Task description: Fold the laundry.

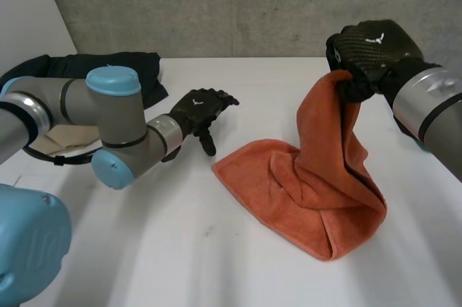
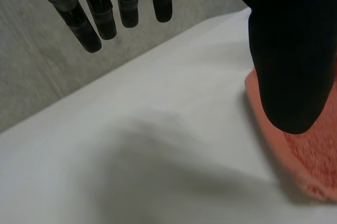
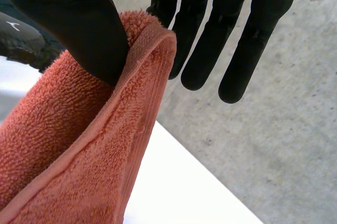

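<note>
Right hand [image 1: 372, 50] is raised at the right, thumb pinching one edge of the orange towel [image 1: 310, 199] against a finger. The towel's lower part lies bunched on the white table [image 1: 180, 249]. Left hand [image 1: 198, 108] is just left of the towel, fingers loosely extended, holding nothing. A dark garment [image 1: 137, 72] lies far left.

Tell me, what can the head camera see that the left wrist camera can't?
Head view, not the left wrist view: the right hand pinching an edge of the orange towel and holding it up, and dark clothes at the back of the table behind the left arm. Left wrist view, not the head view: the palm side of the left hand up close, with straight fingers holding nothing. Both: the left hand, the orange towel and the white table.
</note>
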`<action>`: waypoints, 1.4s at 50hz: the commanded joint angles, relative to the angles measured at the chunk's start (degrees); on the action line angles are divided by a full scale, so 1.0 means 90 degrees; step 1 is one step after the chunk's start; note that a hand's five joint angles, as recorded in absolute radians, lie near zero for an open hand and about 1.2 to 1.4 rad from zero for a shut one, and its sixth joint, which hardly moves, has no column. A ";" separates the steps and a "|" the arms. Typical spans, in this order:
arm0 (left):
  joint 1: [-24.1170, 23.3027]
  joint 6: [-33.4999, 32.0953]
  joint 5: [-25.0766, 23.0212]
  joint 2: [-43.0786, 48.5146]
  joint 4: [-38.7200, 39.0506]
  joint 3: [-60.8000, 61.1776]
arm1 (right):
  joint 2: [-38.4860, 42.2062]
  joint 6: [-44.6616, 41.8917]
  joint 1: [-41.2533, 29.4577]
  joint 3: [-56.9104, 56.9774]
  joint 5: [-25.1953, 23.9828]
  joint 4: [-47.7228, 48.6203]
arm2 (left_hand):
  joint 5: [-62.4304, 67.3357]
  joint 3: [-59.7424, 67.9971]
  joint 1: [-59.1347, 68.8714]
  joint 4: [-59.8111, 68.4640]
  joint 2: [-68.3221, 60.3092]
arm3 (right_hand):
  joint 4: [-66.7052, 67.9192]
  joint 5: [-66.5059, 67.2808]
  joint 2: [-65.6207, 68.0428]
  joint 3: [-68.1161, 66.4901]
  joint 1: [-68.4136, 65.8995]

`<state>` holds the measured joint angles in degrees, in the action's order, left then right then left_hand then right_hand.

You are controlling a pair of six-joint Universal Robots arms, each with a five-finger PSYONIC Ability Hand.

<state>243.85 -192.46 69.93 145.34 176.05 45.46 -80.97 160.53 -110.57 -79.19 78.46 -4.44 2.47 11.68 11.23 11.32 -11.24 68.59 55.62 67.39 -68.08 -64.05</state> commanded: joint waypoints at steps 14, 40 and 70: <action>-0.0688 0.1052 0.0287 -0.0788 0.0019 0.0828 | -0.1277 0.0865 -0.0956 0.1835 -0.0300 -0.0082 | -0.0274 -0.0187 -0.0137 -0.0146 0.0138 | 0.1268 0.1598 0.1401 -0.1324 -0.1772; -0.1110 0.5517 -0.0104 -0.2476 -0.0206 0.1941 | -0.0848 0.1314 -0.0537 0.1367 -0.0086 0.0377 | 0.7504 0.7591 0.7641 0.7632 -0.7640 | 0.1268 0.1598 0.1401 -0.1324 -0.1772; -0.1324 -0.0158 0.2981 -0.1656 -0.1377 0.1658 | 0.2669 0.0436 0.0480 0.0693 0.0969 0.0416 | 0.3174 0.3261 0.3311 0.3302 -0.3310 | -0.6510 -0.6180 -0.6377 0.6453 0.6005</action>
<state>233.02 -193.75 93.21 128.88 166.16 65.32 -55.34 167.86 -104.62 -73.37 82.74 1.04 38.42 48.63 47.15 48.52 -48.49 19.37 7.96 18.10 -18.43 -17.94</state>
